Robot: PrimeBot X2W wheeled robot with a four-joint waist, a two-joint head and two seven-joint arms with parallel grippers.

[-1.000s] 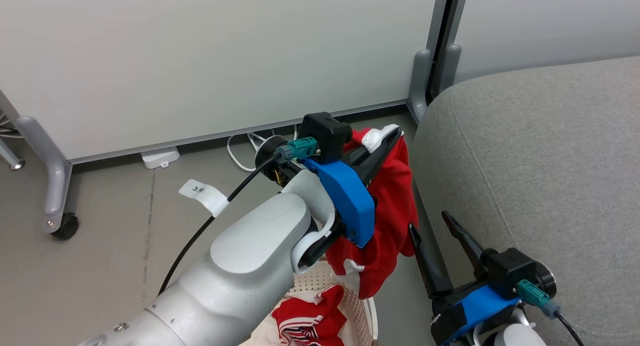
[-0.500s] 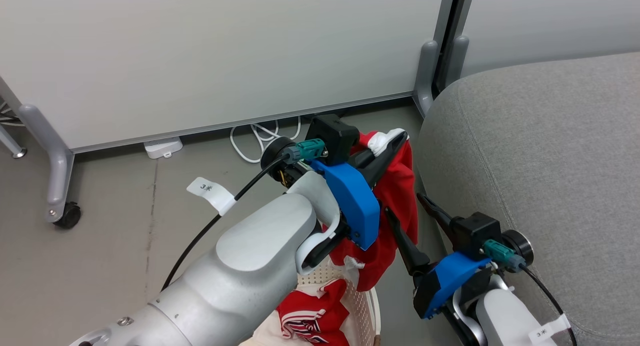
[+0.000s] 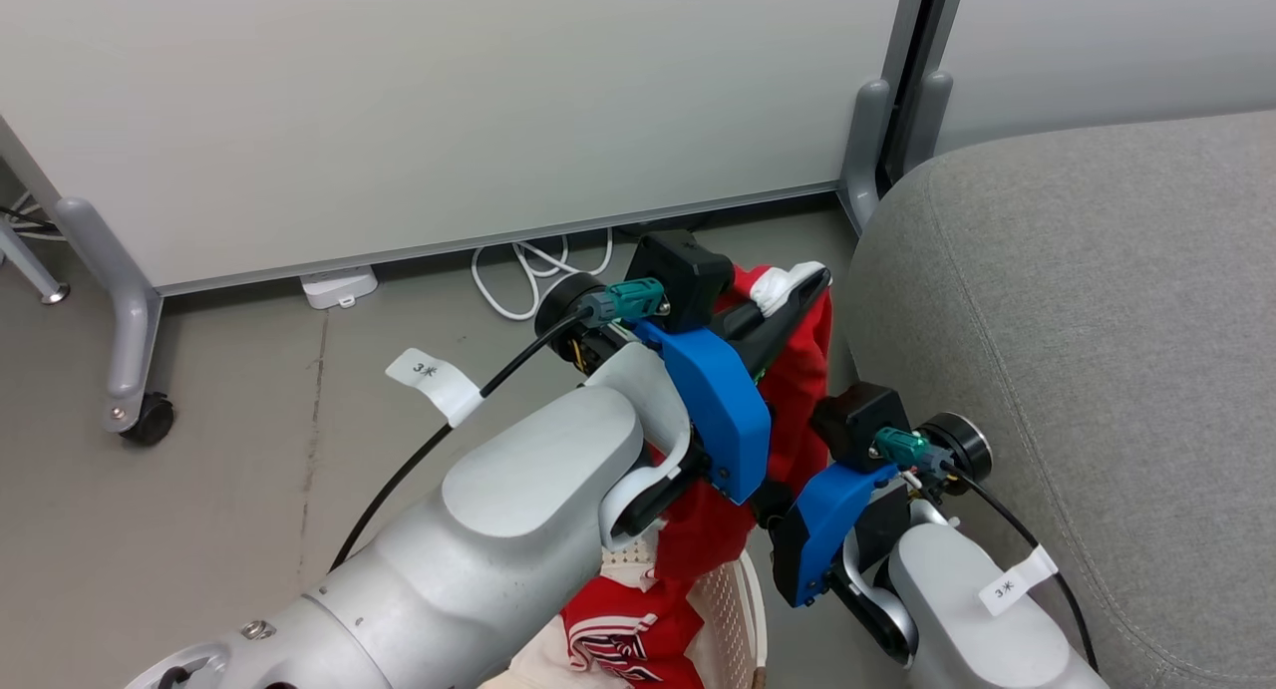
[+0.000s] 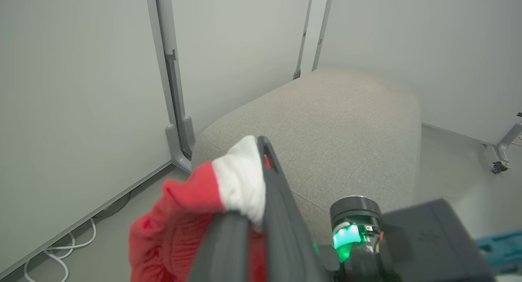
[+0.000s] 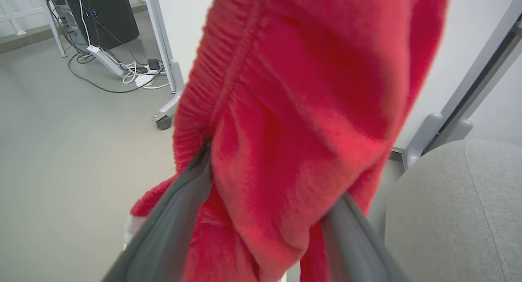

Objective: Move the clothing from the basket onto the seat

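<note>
Nearest, the basket (image 3: 736, 599) sits low by the robot with a red-and-white jersey (image 3: 618, 634) lying in it, so there is more to move after this piece. Just above it the right gripper (image 5: 273, 176) has its fingers spread wide, one on either side of the hanging red garment (image 3: 809, 370), not closed on it. Higher up, the left gripper (image 3: 803, 284) has its fingers pressed together, pinching the white-trimmed edge. The cloth dangles over the basket, just beside the seat (image 3: 1077, 300). I'd say the right fingers should close on a good fold first. Then both arms carry it well over the seat's rounded edge, tail clear of the basket's rim, and let go only once it rests there.
</note>
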